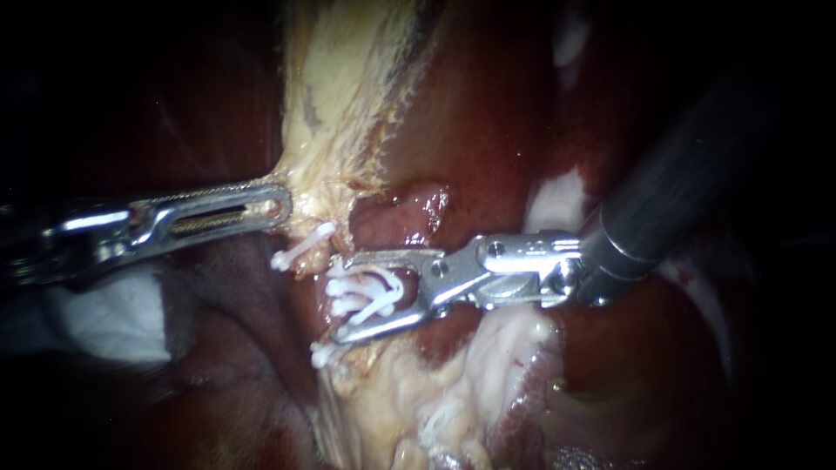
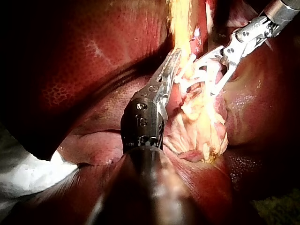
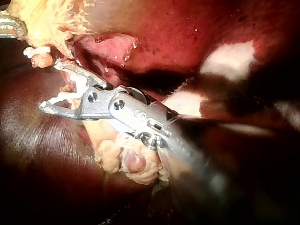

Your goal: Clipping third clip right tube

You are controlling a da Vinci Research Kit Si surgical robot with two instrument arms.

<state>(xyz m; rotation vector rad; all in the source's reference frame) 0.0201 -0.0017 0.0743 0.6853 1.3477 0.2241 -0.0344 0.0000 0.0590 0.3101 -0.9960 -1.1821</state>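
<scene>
1. gauze [image 1: 104, 322]: white pad at 8 o'clock.
2. left instrument [image 1: 280, 204]: shaft enters from 9 o'clock. Its jaws are clamped on the edge of the pale tissue band [image 1: 335, 87], which runs up to 12 o'clock.
3. lone clip [image 1: 300, 248]: white, at 5 o'clock just off those jaw tips, outside the other jaws.
4. right tube [image 1: 347, 318]: at centre, between the jaws of the right instrument [image 1: 335, 299]. It is mostly hidden under the placed clips [image 1: 361, 296], which are white and bunched side by side.
5. right instrument: shaft enters from 2 o'clock with tips pointing to 9 o'clock. The jaws are wide apart and straddle the tube. The open clip [image 1: 398, 283] is seated in them touching both jaws, not yet squeezed closed.
6. liver [image 1: 488, 113]: dark red, behind everything from 12 to 3 o'clock.
</scene>
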